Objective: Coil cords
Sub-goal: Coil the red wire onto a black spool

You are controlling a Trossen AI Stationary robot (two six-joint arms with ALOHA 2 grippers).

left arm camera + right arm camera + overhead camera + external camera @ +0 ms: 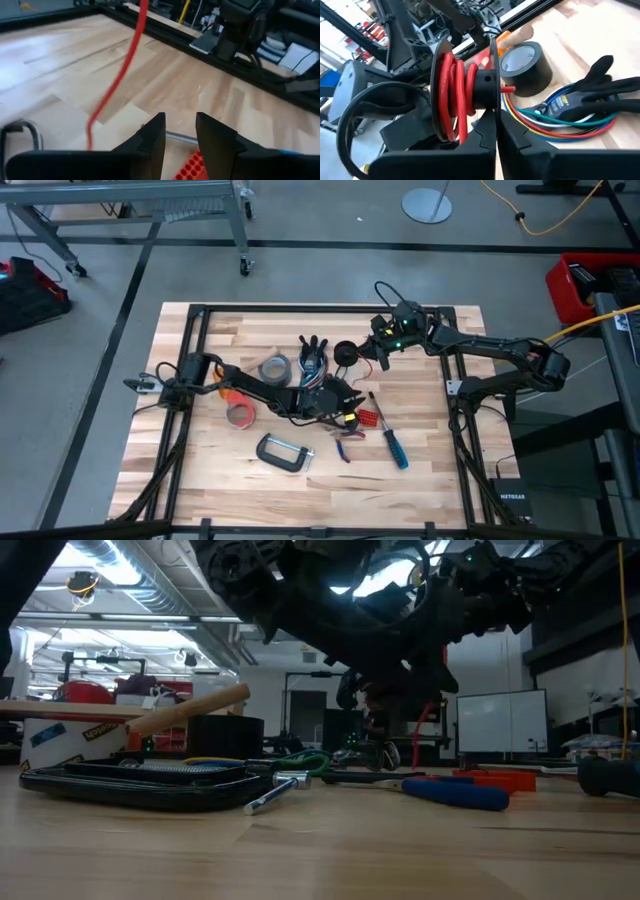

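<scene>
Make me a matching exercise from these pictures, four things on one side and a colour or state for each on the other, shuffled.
Things:
1. spool
2. screwdriver
3. left gripper
4. right gripper

States:
A. blue handle, lying on the table
B. open, nothing between its fingers
C. wound with red cord
D. shut on the spool's flange

Pairs: 1-C, 2-A, 3-B, 4-D

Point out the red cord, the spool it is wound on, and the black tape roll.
red cord (451,95), right wrist view, on the wound turns.
spool (487,85), right wrist view, on its black hub.
black tape roll (525,67), right wrist view, on its outer side wall.
</scene>
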